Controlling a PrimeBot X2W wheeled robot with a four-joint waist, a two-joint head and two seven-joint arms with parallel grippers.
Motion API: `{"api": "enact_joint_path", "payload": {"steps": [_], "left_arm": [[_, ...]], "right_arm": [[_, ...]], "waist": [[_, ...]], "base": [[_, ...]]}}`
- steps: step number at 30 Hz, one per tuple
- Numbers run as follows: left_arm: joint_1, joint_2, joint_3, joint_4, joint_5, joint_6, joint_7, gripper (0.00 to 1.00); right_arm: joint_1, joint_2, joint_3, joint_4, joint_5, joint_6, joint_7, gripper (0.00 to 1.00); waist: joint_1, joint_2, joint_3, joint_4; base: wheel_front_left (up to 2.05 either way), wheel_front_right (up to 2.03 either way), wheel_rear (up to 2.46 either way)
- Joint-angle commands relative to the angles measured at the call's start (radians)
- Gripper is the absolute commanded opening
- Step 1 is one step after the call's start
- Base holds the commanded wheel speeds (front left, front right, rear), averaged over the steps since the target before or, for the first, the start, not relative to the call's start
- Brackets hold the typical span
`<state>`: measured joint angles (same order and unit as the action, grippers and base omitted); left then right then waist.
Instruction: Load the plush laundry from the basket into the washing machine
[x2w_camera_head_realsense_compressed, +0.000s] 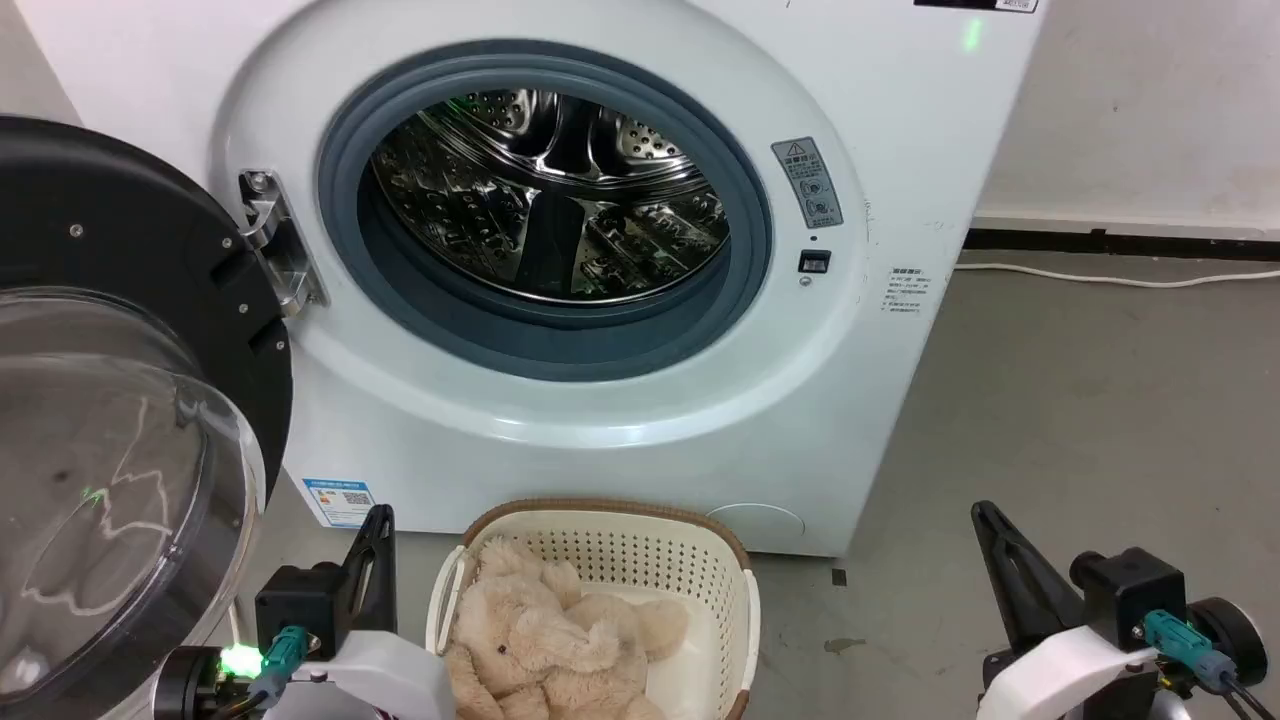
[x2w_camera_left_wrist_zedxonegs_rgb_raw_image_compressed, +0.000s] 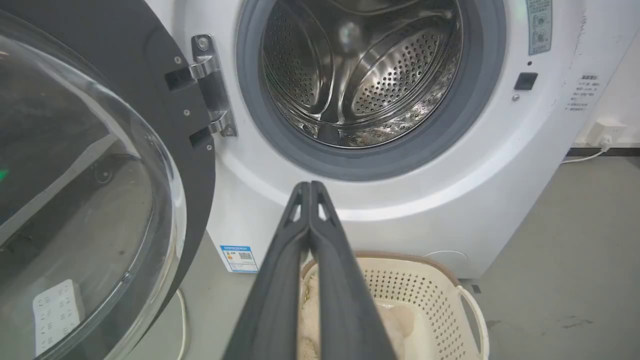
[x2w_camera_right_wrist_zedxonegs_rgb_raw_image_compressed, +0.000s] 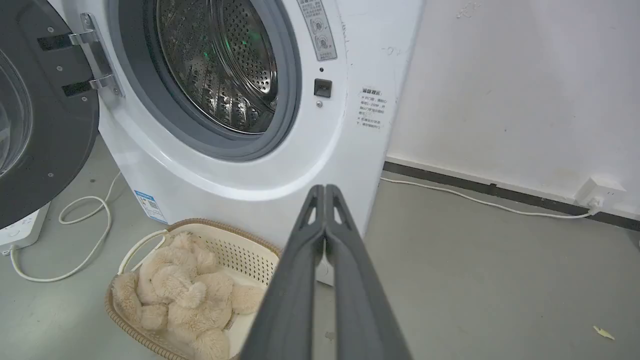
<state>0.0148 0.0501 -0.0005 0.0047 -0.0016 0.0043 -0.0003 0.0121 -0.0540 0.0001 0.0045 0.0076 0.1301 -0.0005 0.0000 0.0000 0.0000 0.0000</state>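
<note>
Lying crumpled in the basket (x2w_camera_head_realsense_compressed: 640, 560), the bear (x2w_camera_head_realsense_compressed: 545, 640) is found at about 4 o'clock from the left gripper (x2w_camera_head_realsense_compressed: 380, 522) in the head view, just beside it. From the right gripper (x2w_camera_head_realsense_compressed: 988, 520) it is placed at about 8 o'clock, well apart. The left arm is therefore judged the nearer. Both grippers are seen closed, their dark fingers pressed together with nothing held between them, so they would have to be opened before any grasp.

The bear's long axis is judged to run roughly from 11 to 5 o'clock in the head view, though this is made uncertain by the slumped limbs. One limb is thrown out toward 3 o'clock.

The basket is set on the floor (x2w_camera_head_realsense_compressed: 1080, 400) close against the front of the washer (x2w_camera_head_realsense_compressed: 620, 430); whether they touch cannot be told. The drum (x2w_camera_head_realsense_compressed: 550, 200) is left open at 12 o'clock from the basket and higher up, so a lift upward and forward is called for. The door (x2w_camera_head_realsense_compressed: 130, 250) is swung out at 9 o'clock, near the left gripper, and could be struck by a wide sweep of that arm.

Short fluffy fur is shown on the bear; it is expected to give under pressure, so a deep pinch is advised. The floor is grey and smooth, with a few marks. A white wall (x2w_camera_head_realsense_compressed: 1150, 100) is seen at 2 o'clock, with a cable (x2w_camera_head_realsense_compressed: 1120, 277) laid along its foot.
</note>
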Motion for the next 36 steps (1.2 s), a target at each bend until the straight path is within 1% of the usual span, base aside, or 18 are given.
{"api": "enact_joint_path", "payload": {"steps": [1, 31, 32, 36], "left_arm": [[-0.015, 0.0, 0.0, -0.005, 0.002, -0.004, 0.0, 0.0], [-0.015, 0.0, 0.0, -0.005, 0.002, -0.004, 0.0, 0.0], [0.0, 0.0, -0.001, 0.0, 0.0, 0.0, 0.0, 1.0], [0.001, 0.0, -0.001, 0.001, 0.0, 0.0, 0.0, 1.0]], "right_arm": [[-0.012, 0.004, 0.0, -0.005, -0.008, 0.001, 0.0, 0.0], [-0.012, 0.004, 0.0, -0.005, -0.008, 0.001, 0.0, 0.0], [0.0, 0.0, 0.0, 0.0, 0.0, 0.0, 0.0, 1.0], [0.0, 0.0, 0.0, 0.001, 0.001, 0.0, 0.0, 1.0]], "waist": [[0.0, 0.0, 0.0, 0.0], [0.0, 0.0, 0.0, 0.0], [0.0, 0.0, 0.0, 0.0], [0.0, 0.0, 0.0, 0.0]], "base": [[0.0, 0.0, 0.0], [0.0, 0.0, 0.0], [0.0, 0.0, 0.0], [0.0, 0.0, 0.0]]}}
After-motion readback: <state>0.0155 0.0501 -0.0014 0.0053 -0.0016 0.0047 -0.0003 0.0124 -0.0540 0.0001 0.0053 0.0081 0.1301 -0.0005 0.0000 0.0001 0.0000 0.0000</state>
